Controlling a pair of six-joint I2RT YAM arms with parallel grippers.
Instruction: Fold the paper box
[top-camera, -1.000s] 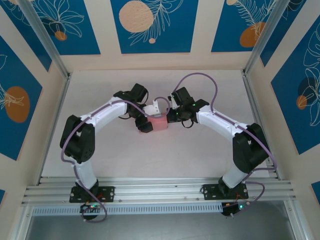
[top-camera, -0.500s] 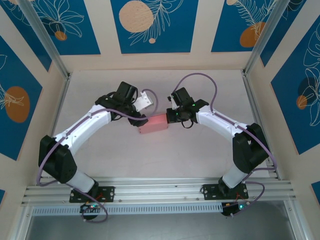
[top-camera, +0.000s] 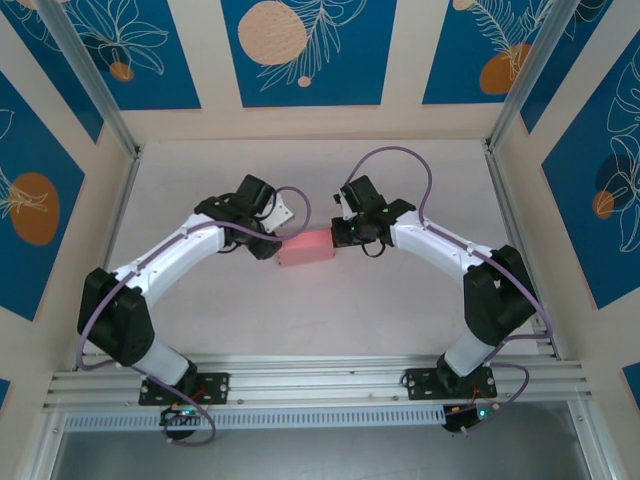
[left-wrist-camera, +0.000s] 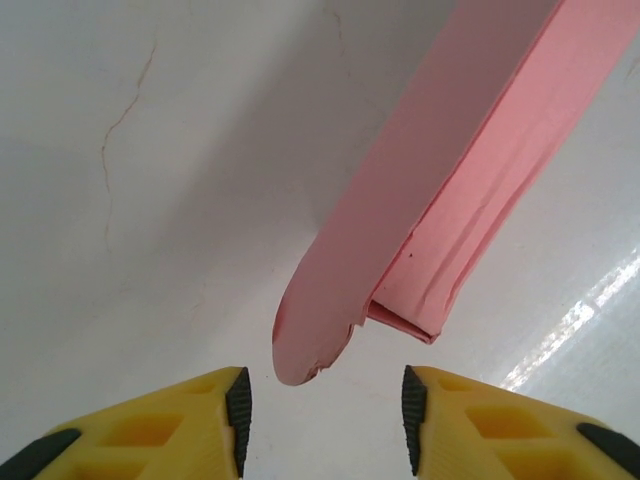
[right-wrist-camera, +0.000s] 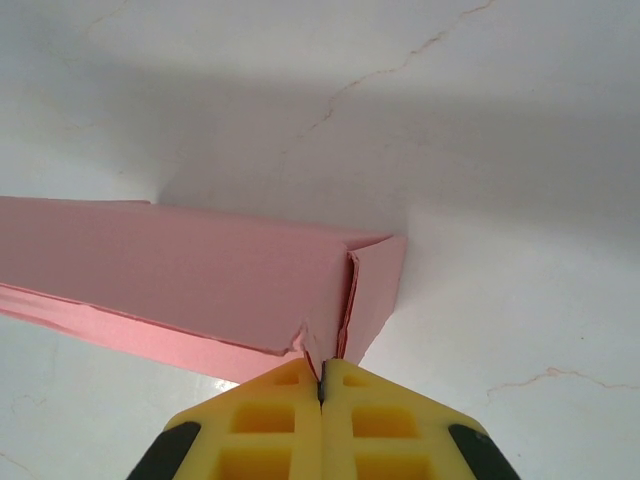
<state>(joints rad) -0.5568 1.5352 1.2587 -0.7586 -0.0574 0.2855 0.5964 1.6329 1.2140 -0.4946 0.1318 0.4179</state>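
The paper box (top-camera: 306, 249) is a pale pink, long folded piece lying mid-table between the two arms. My left gripper (top-camera: 268, 243) is at its left end. In the left wrist view the box (left-wrist-camera: 470, 170) runs up to the right, and its rounded flap (left-wrist-camera: 310, 340) ends just ahead of my left gripper (left-wrist-camera: 323, 410), which is open with nothing between the pads. My right gripper (top-camera: 345, 233) is at the box's right end. In the right wrist view it (right-wrist-camera: 322, 375) is shut on the edge of the box's (right-wrist-camera: 180, 270) end flap.
The white table (top-camera: 330, 310) is walled in by blue-patterned panels on three sides. Metal rails (top-camera: 510, 210) run along both sides and the arm bases sit on the front rail (top-camera: 320, 385). A purple cable (top-camera: 400, 160) arcs above the right arm.
My left arm stretched out and its gripper lifted and moved left to the box's left end with narrower jaws. The box now lies more uncovered. The right gripper kept its pinch.
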